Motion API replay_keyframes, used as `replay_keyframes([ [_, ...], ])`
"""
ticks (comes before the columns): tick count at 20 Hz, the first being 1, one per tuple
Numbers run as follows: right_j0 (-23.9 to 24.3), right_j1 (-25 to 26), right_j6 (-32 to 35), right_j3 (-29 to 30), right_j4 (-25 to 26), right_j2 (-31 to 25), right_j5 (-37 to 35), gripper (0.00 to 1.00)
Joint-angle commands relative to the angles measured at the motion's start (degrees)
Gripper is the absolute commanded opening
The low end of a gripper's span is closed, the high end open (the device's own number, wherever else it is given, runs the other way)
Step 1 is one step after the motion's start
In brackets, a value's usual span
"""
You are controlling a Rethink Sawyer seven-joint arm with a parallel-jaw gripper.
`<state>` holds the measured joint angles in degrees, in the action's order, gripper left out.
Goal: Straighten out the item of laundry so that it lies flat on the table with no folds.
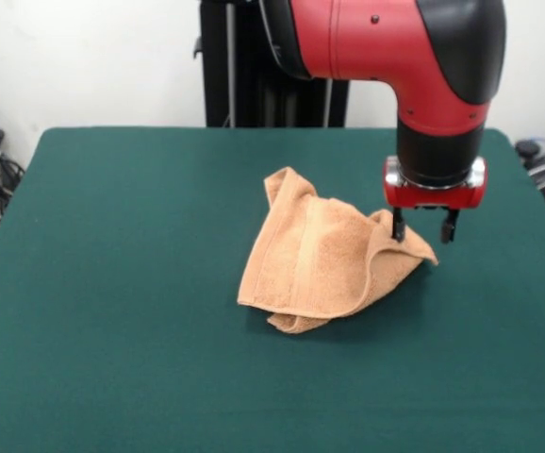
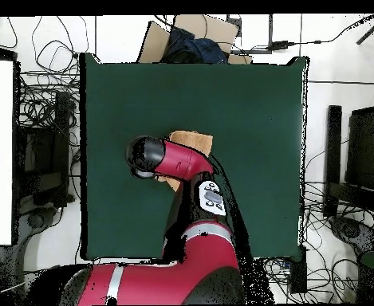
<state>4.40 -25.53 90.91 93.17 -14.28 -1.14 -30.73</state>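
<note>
The peach-orange towel [image 1: 324, 257] lies crumpled and folded over itself on the green table [image 1: 112, 283], right of centre in the front view. A border band runs along its left fold. My gripper [image 1: 424, 227] hangs just above the towel's right corner, its two black fingers [image 1: 398, 225] apart and holding nothing. One finger stands at the corner's edge, the other just right of it. In the overhead view the arm covers most of the towel [image 2: 193, 142], and the gripper is hidden under the arm.
The black pedestal [image 1: 244, 66] stands at the table's far edge. Cables and boxes lie on the floor around the table [image 2: 246, 103]. A cardboard box with dark cloth in it shows beyond the table's far edge in the overhead view.
</note>
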Motion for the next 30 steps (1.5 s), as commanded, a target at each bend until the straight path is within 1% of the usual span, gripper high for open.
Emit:
replay_keyframes([
  [1, -0.08, 2.01, 9.84, 3.17, -0.50, -3.92, 1.97, 1.00],
  [13, -1.16, 0.49, 11.23, 3.16, -0.94, -2.79, -0.16, 1.00],
  [24, -1.52, 0.40, 11.41, 3.38, -0.49, -2.13, 1.41, 1.00],
  [25, -1.52, 0.42, 11.42, 3.42, -0.51, -2.14, 1.56, 0.00],
  [30, -1.82, 0.49, 11.72, 3.10, -0.46, -1.71, 1.71, 0.00],
])
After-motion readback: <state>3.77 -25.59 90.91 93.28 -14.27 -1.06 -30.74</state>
